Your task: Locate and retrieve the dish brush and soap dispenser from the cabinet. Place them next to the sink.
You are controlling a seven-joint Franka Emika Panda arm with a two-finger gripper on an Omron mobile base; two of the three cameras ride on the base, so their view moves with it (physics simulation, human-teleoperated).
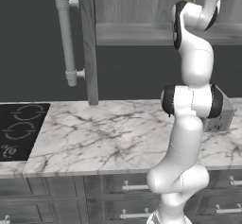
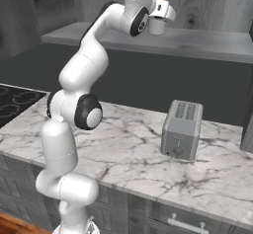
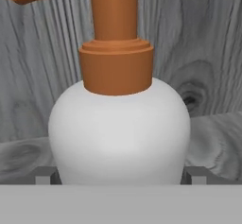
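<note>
The soap dispenser, a white rounded bottle with an orange pump top, stands upright on the cabinet shelf and looms close in the hand view. My gripper is open, with one fingertip on each side of the bottle's lower body. From the right base view the bottle shows just beneath the raised hand. The cabinet door stands open at the left with its long pale bar handle. The dish brush and the sink are out of view.
A grey toaster stands on the white marble counter to the right of the arm. A black stovetop lies at the counter's left end. Grey drawers run below the counter's front edge.
</note>
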